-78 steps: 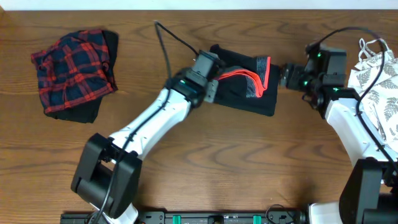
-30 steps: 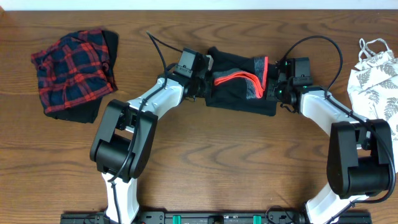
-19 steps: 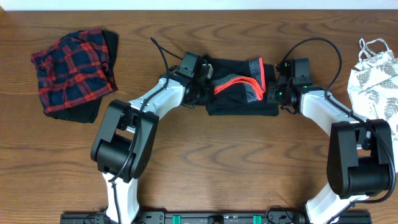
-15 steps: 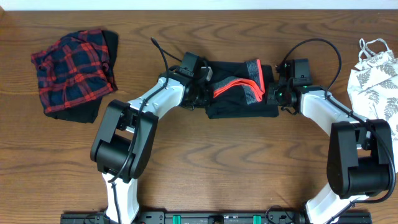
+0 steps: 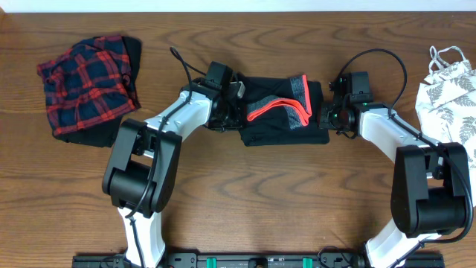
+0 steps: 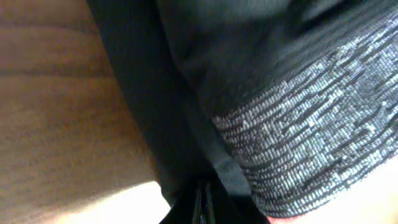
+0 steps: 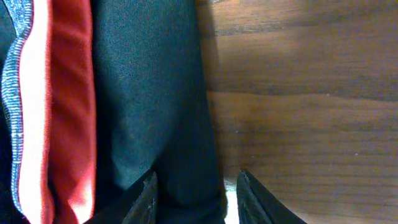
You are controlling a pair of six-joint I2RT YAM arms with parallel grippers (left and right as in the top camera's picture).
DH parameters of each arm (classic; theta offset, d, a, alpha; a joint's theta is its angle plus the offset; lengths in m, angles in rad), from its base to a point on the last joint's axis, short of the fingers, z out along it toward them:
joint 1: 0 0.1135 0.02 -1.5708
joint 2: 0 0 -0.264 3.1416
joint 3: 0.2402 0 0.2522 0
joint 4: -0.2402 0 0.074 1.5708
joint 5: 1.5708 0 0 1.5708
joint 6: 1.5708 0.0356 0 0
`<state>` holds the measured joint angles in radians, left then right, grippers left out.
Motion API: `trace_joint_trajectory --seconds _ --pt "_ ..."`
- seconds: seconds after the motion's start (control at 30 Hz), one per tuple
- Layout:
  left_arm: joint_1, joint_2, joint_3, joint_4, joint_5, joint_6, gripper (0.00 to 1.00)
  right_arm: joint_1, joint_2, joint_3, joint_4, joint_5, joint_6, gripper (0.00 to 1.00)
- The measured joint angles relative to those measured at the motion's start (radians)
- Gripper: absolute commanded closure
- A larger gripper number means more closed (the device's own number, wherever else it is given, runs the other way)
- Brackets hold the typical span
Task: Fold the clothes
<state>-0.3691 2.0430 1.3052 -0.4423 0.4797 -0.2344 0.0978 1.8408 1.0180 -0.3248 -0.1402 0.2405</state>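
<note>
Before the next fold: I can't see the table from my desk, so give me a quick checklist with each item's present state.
1. Black leggings with grey-and-coral waistband lying as one compact bundle on the wooden table: ok.
2. Left gripper holding the bundle's left end: cannot tell; its wrist view shows little but close-up fabric.
3. Right gripper clamped on the right end: not ok; the jaws stand apart astride the black edge.
4. Red-navy plaid garment clear of both grippers, at the far left: ok.
5. White leaf-print top clear of the grippers, at the right edge: ok.
</note>
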Motion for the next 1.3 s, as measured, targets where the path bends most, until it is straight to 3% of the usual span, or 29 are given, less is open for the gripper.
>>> trace_joint_trajectory --seconds 0.3,0.47,0.5,0.57,0.63,0.93,1.13,1.3 --pt "0.002 -0.020 -0.007 0.076 -0.023 0.003 0.94 0.000 0.000 0.000 0.000 0.000 0.000 0.57" --pt "0.003 -0.020 -0.007 0.065 -0.022 0.003 0.94 0.012 -0.005 0.000 0.010 -0.007 -0.037 0.40" --pt "0.004 -0.021 -0.007 0.060 -0.022 0.003 0.94 0.020 -0.014 0.000 0.008 -0.002 -0.053 0.28" --pt "0.010 -0.027 -0.008 0.054 -0.022 0.002 0.94 0.036 -0.048 0.001 0.008 0.011 -0.090 0.14" --pt "0.022 -0.042 -0.010 0.051 -0.023 0.002 0.94 0.058 -0.120 0.015 0.002 0.030 -0.141 0.08" --pt "0.170 -0.295 -0.016 -0.029 -0.098 -0.002 0.90 0.183 -0.333 0.262 -0.139 0.039 -0.465 0.01" --pt "0.309 -0.431 -0.016 -0.110 -0.119 -0.026 0.90 0.306 -0.260 0.277 -0.180 0.076 -0.642 0.01" --pt "0.335 -0.443 -0.016 -0.139 -0.121 -0.031 0.90 0.328 -0.121 0.277 -0.187 0.121 -0.697 0.01"
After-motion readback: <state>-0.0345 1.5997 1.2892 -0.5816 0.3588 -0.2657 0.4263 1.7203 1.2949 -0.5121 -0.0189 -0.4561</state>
